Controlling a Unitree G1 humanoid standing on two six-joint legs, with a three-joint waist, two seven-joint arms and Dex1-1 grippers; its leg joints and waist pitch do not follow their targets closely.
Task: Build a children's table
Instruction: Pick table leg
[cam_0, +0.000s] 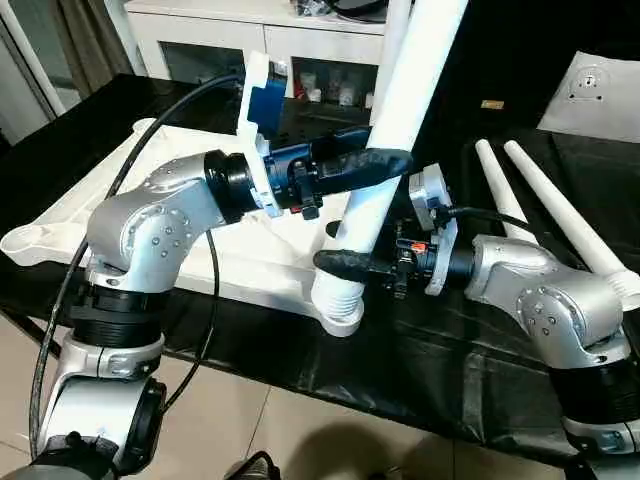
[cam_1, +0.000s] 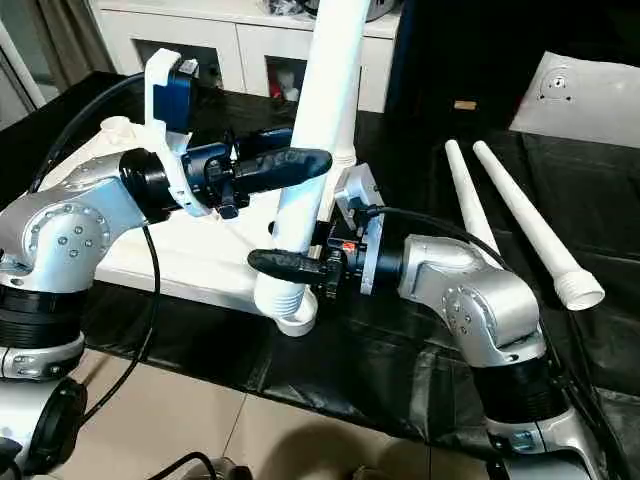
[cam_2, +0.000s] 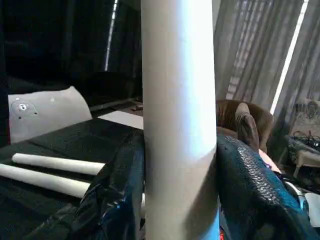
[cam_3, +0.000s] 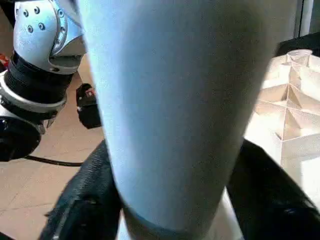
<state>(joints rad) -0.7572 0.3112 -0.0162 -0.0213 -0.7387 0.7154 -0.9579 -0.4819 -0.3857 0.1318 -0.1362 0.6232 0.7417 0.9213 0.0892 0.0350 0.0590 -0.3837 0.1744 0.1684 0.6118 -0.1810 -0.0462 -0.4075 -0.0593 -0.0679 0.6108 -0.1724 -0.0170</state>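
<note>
Left eye view: an upright white leg is held with its ribbed lower end above the near corner socket of the upturned tabletop, which lies ribbed side up on a black-covered table. The left gripper reaches in from the left and grips the leg at mid-height; in the left wrist view its two black fingers press against either side of the tube, jaws roughly half open around it. The right gripper comes in from the right, lower down, just above the ribbed end; the right wrist view shows a finger on each flank of the leg, but whether both touch it I cannot tell. Two spare legs lie side by side on the black cover, well apart to the right.
</note>
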